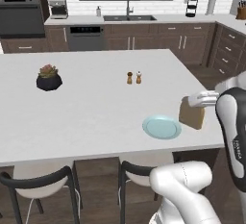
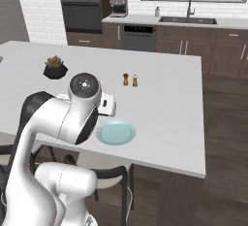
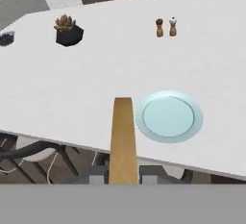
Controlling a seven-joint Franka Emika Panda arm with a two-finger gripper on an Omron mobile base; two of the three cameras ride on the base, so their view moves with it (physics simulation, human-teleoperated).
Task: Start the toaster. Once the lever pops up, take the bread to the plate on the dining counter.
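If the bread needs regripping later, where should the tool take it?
Across its two flat faces at one narrow edge, as the tool holds it now: the bread is a thin slab, held on edge beside the plate.

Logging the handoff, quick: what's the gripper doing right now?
Gripper: shut on the bread, fingers clamping the slice edge-on, beside the plate on the dining counter.
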